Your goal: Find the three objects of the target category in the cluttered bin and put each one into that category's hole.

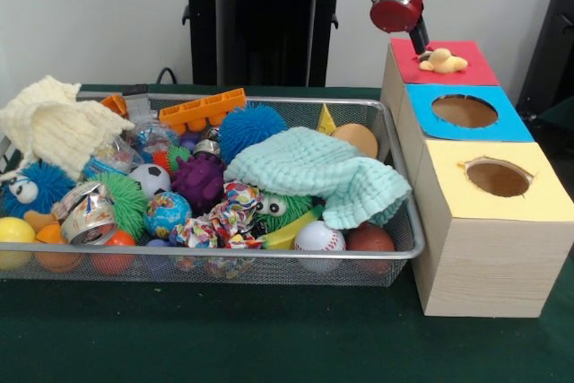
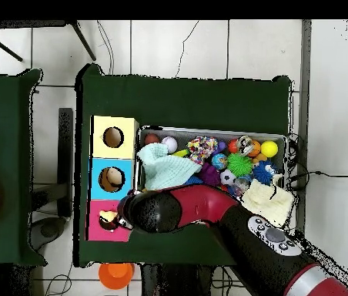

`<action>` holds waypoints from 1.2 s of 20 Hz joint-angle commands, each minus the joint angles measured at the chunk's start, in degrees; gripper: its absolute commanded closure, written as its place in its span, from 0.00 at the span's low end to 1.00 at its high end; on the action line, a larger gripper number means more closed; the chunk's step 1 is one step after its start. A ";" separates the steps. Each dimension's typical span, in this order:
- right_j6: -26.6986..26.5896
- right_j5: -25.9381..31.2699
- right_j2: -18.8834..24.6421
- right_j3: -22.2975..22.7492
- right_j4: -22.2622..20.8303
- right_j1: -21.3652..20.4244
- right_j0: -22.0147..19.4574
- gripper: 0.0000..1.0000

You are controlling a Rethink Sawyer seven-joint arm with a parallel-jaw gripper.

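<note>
The wire basket (image 1: 399, 253) on the green counter (image 1: 224, 338) is heaped with balls, spiky toys, a mint cloth (image 1: 314, 172) and a cream cloth (image 1: 49, 123). At the basket's 3 o'clock stand three boxes; a small tan plush toy (image 1: 443, 61) lies on the red top (image 1: 466, 69), partly covering its hole. The arm (image 2: 208, 208) reaches from 12 o'clock, its hand (image 1: 419, 40) just above the toy. Whether the hand is spread or pressed together I cannot tell.
</note>
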 commanded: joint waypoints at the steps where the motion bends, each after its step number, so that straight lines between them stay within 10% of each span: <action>1: 6.25 -5.21 2.47 -4.88 0.06 0.82 -0.92 1.00; 24: 6.69 -10.14 -4.95 -2.34 -5.10 4.70 4.96 1.00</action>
